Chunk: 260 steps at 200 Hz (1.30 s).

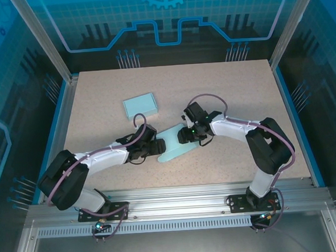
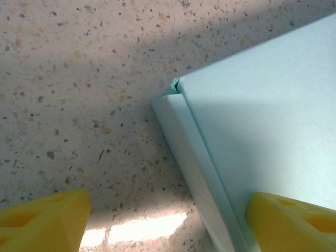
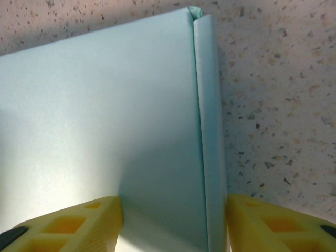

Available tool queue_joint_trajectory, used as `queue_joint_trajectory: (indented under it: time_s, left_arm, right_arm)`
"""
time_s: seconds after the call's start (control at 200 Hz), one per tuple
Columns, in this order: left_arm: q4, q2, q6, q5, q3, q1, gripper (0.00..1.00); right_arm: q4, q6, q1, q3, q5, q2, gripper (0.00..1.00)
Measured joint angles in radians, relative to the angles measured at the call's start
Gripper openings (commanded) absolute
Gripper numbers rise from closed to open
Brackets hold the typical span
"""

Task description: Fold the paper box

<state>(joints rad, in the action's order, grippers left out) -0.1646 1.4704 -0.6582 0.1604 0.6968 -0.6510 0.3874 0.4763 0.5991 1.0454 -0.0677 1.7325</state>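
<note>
The paper box (image 1: 178,148) is pale blue and partly folded, lying at the table's centre, between my two grippers. My left gripper (image 1: 156,145) is at its left end and my right gripper (image 1: 190,135) at its right end. In the left wrist view the left gripper (image 2: 168,223) is open, its yellow fingers (image 2: 44,220) straddling a narrow folded edge flap (image 2: 184,142) of the paper box (image 2: 262,131). Seen from the right wrist, the right gripper (image 3: 173,223) is open over the paper box (image 3: 105,105). One finger is on the panel, the other against the outer side of a raised flap (image 3: 210,105).
A second pale-blue box (image 1: 140,106), folded into shape, stands behind the first toward the left. The speckled tabletop (image 1: 240,87) is bordered by blue rails and aluminium posts. Both arm bases sit at the near edge.
</note>
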Motion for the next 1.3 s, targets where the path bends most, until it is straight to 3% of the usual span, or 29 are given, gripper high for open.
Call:
queue_joint_trajectory:
  time_s: [0.175,0.28,0.415,0.67,0.87,1.0,1.146,1.301]
  left_arm:
    - [0.006,-0.002,0.004,0.008,0.0,0.0,0.81]
    - [0.013,-0.003,0.034,0.014,0.006,0.004,0.85]
    - [0.035,0.013,0.083,0.002,0.015,0.015,0.85]
    - [0.18,0.266,0.127,-0.16,0.24,0.112,0.84]
    - [0.224,0.298,0.135,-0.229,0.296,0.142,0.85]
    - [0.212,0.259,0.133,-0.229,0.285,0.157,0.89]
    - [0.193,0.108,0.11,-0.192,0.206,0.197,0.94]
    - [0.157,-0.035,0.108,-0.116,0.157,0.218,0.99]
  right_arm:
    - [-0.035,0.003,0.0,-0.031,0.021,-0.022,0.69]
    - [-0.035,-0.028,0.013,-0.055,0.079,-0.063,0.84]
    - [-0.014,-0.071,0.058,-0.069,0.138,-0.117,0.89]
    - [-0.023,-0.211,0.212,-0.132,0.362,-0.332,0.91]
    - [-0.034,-0.284,0.292,-0.216,0.5,-0.386,0.91]
    - [-0.022,-0.334,0.376,-0.226,0.618,-0.349,0.91]
    - [-0.02,-0.394,0.484,-0.207,0.78,-0.216,0.91]
    - [-0.012,-0.436,0.52,-0.156,0.91,-0.069,0.89]
